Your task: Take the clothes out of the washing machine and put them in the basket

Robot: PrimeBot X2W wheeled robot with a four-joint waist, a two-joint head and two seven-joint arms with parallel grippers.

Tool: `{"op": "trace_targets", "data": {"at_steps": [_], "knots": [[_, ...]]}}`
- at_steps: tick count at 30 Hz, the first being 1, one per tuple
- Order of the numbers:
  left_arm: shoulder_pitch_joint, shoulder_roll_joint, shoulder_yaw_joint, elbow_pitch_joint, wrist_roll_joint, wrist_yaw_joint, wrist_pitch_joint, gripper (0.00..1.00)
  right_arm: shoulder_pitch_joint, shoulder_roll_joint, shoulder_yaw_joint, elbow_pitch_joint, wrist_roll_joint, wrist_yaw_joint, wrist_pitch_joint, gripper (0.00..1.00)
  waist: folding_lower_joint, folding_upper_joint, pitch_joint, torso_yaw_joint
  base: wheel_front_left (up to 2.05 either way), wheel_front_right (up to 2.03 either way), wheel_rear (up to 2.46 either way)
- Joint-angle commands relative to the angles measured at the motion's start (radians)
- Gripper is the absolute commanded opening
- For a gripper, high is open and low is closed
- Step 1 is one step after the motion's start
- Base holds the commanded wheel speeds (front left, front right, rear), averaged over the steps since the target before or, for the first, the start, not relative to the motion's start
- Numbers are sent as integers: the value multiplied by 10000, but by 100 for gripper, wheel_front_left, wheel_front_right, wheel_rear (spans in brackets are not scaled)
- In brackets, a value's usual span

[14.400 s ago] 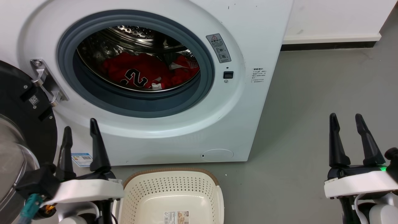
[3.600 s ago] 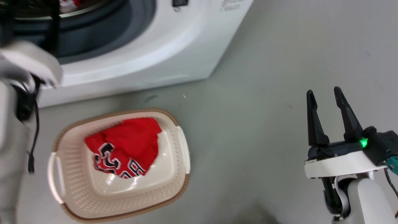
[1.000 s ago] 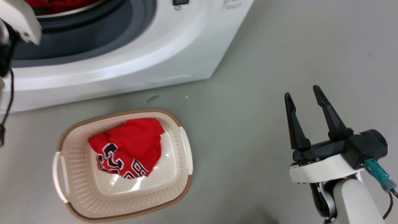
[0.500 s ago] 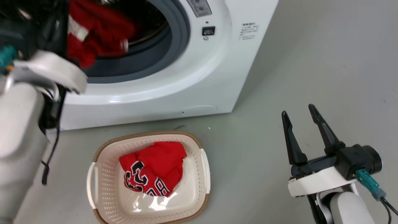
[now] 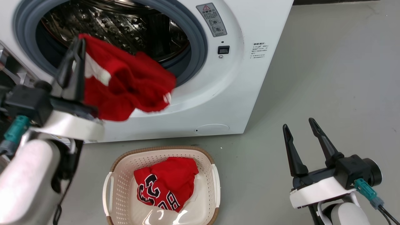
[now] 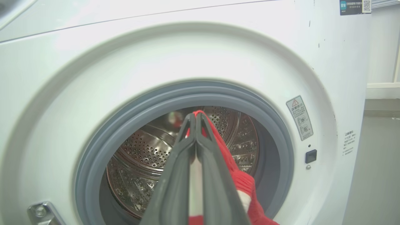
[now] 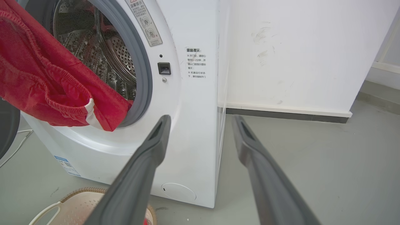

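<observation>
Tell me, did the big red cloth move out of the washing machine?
Yes. Earlier it lay inside the drum; now the big red cloth hangs from the left gripper, outward past the grey seal.

1. We note the white-striped red garment (image 5: 131,84), pinched in the left gripper (image 5: 78,43), hanging across the washing machine (image 5: 250,93) mouth's lower middle and right.
2. The jersey (image 5: 165,187) covers the basket (image 5: 216,181) middle; we see its left strip free.
3. Bare floor (image 5: 328,78) surrounds the right gripper (image 5: 298,123).

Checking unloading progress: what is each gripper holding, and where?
Left gripper pinches the white-striped bright red fabric garment at its upper edge; right gripper holds nothing.
</observation>
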Motion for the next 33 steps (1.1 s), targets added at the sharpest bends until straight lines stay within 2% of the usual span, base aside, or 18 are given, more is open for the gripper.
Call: {"op": "trace_targets", "data": {"at_steps": [1,8,15,25,33], "knots": [[396,46,-118,-321,-66,73,204,0,92,13,1,27,-38,-11,-20,100,2,0,-81,57,0,0,0],[1431,133,-692,-838,-415,38,1034,0,144,13,-17,1,17,-11,-20,100,2,0,-47,115,0,0,0],[2056,-155,-1355,9,-677,-254,1407,0,-139,13,38,-5,-16,-11,-20,100,2,0,409,-71,0,0,0],[1933,-765,-2259,2535,-866,-1217,1567,0,-403,14,-70,-195,-72,-11,-20,100,2,0,1323,-411,0,0,0],[1365,-1635,-3227,5085,-942,-2298,2358,0,-725,14,-109,-340,15,-11,-20,100,2,0,2251,-809,0,0,0]]}}
